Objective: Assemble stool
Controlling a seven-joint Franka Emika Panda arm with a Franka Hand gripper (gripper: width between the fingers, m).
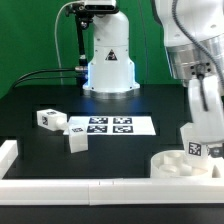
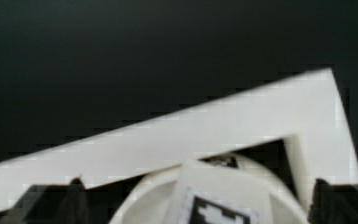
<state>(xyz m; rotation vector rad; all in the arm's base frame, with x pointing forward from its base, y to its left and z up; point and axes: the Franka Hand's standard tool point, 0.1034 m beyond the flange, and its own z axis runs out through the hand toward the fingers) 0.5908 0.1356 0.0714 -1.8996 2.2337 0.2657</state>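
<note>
At the exterior view's right, the tool, released, straddles a leg at the seat; fingertips cropped.

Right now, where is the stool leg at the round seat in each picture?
Exterior view: leg at the exterior view's lower right, on the round seat.
Wrist view: leg between the jaws, tag showing.
Shared landmark: the white border rail.

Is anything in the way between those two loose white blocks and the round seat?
Nothing tall. Only the flat marker board lies on the table between the two blocks and the seat, and a carried block would likely pass over it.
</note>
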